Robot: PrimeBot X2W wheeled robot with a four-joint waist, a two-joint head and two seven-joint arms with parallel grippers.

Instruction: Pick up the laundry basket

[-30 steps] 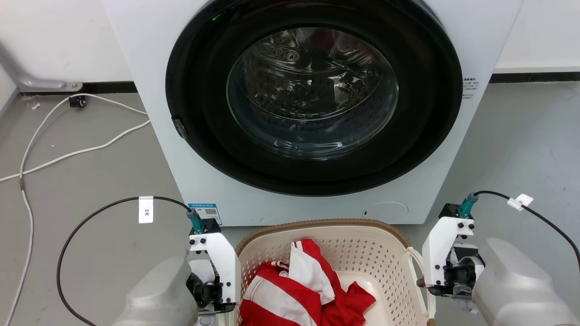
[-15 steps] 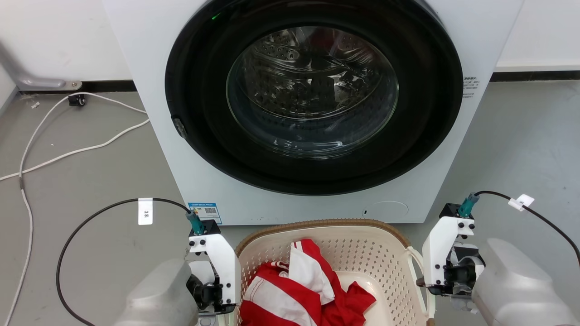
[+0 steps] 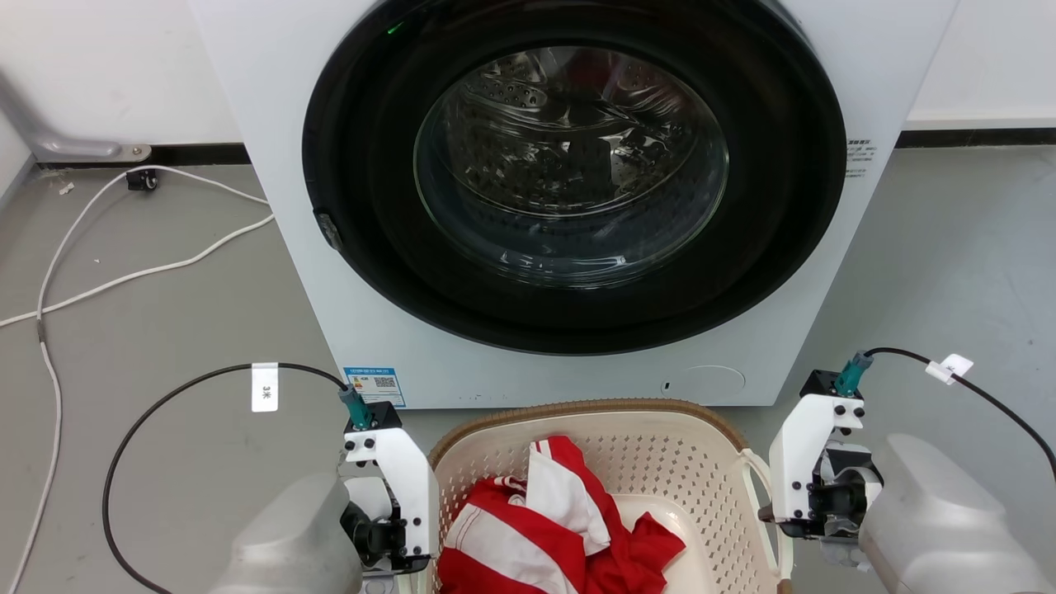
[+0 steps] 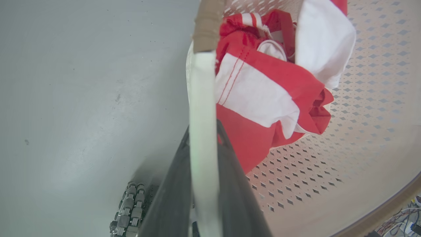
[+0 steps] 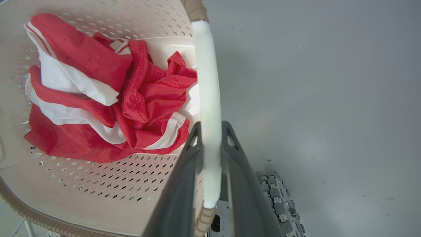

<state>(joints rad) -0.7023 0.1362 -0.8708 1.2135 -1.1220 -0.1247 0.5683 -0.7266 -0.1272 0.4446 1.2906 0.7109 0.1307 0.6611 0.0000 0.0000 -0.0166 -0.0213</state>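
Observation:
The laundry basket is cream with perforated walls and a brown woven-look rim, and it sits low in the head view just in front of the washer. A red and white striped garment lies crumpled inside it. In the left wrist view my left gripper is shut on the basket's white loop handle, one dark finger on each side. My right gripper is likewise shut on the other white handle. In the head view, the white wrist brackets flank the basket's two sides.
A white front-loading washer with a closed round glass door stands right behind the basket. A white cable snakes over the grey floor at the left. Black cables loop off both wrists.
The head view has shifted very slightly against the washer. Both grippers and the basket keep their places in the picture, still shut on the handles.

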